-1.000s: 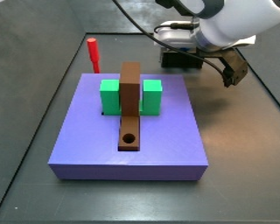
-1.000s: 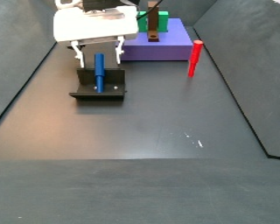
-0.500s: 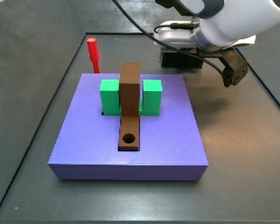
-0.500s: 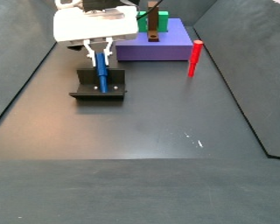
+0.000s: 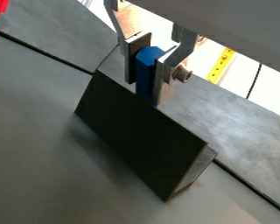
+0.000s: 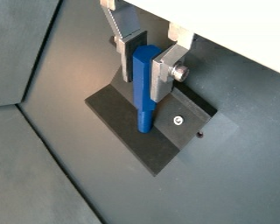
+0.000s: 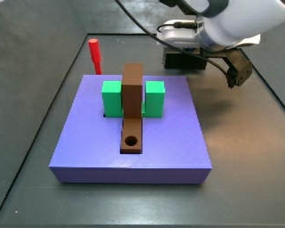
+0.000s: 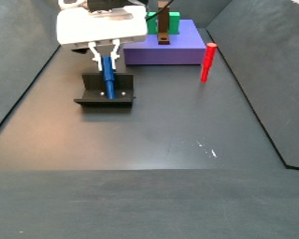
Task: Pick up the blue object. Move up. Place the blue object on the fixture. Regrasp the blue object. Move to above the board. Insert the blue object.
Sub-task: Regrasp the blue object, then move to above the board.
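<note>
Gripper (image 6: 149, 66) sits over the fixture (image 6: 130, 131), jaws closed on the peg (image 6: 143, 87); both wrist views show the silver fingers (image 5: 167, 63) pressed against its upper end. Peg is upright, lower end touching the fixture's base plate beside a small screw (image 6: 178, 121).

In a side view, gripper (image 8: 105, 52) is at upper left of the frame, peg (image 8: 107, 75) hanging from it down onto the fixture (image 8: 105, 93), which rests on the dark floor, apart from the board (image 8: 171, 51) at top centre. Red peg (image 8: 208, 61) stands upright near the board's right corner.

In a side view, board (image 7: 133, 134) fills the middle of the frame, carrying a brown bar (image 7: 133, 107) with a round hole near its lower end, flanked by two green blocks (image 7: 111, 100). Red peg (image 7: 95, 55) at upper left. Arm and fixture (image 7: 181, 61) at upper right; peg hidden there.
</note>
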